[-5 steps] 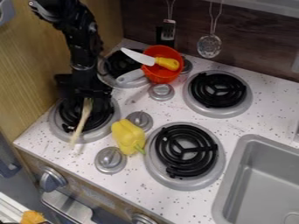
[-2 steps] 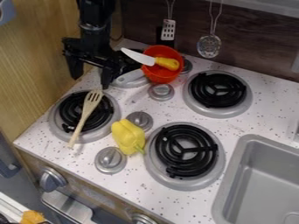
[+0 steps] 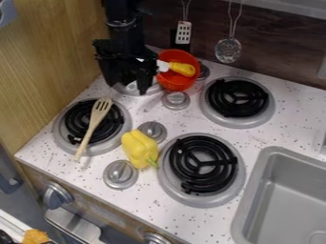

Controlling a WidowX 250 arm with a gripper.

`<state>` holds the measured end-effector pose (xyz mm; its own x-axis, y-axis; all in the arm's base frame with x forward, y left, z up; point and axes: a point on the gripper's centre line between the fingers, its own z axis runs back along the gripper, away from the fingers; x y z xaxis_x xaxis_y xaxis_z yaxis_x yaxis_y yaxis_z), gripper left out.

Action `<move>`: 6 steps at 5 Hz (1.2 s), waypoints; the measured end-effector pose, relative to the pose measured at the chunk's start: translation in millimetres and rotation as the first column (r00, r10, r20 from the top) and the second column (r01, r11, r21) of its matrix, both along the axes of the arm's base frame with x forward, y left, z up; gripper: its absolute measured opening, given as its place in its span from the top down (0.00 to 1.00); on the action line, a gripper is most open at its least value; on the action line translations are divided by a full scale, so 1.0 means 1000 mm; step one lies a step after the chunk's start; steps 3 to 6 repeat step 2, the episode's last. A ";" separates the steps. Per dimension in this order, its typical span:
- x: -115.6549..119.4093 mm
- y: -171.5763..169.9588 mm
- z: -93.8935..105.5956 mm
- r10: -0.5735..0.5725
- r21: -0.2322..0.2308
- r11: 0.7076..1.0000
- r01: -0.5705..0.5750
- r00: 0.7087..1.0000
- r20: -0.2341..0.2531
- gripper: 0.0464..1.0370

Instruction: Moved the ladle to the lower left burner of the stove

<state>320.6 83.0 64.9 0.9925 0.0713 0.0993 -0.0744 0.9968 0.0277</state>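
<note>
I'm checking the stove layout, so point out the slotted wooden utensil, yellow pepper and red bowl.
Slotted wooden utensil [image 3: 92, 128], camera view, on its handle.
Yellow pepper [image 3: 138, 147], camera view, on its body.
Red bowl [image 3: 176, 85], camera view, on its wall.

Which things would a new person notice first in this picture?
Probably the red bowl at the back, with a yellow-handled knife across it. Next, the yellow pepper among the knobs near the front, and the wooden ladle lying slanted over the lower left burner.
</note>
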 end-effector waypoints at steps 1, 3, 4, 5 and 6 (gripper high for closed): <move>0.007 -0.032 0.000 -0.007 -0.020 1.000 0.007 1.000 0.004 0.04; 0.018 -0.067 0.003 0.008 0.001 1.000 -0.008 0.999 0.042 0.04; 0.018 -0.067 0.003 0.008 0.001 1.000 -0.008 0.999 0.042 0.04; 0.018 -0.067 0.003 0.008 0.001 1.000 -0.008 0.999 0.042 0.04; 0.018 -0.067 0.003 0.008 0.001 1.000 -0.008 0.999 0.042 0.04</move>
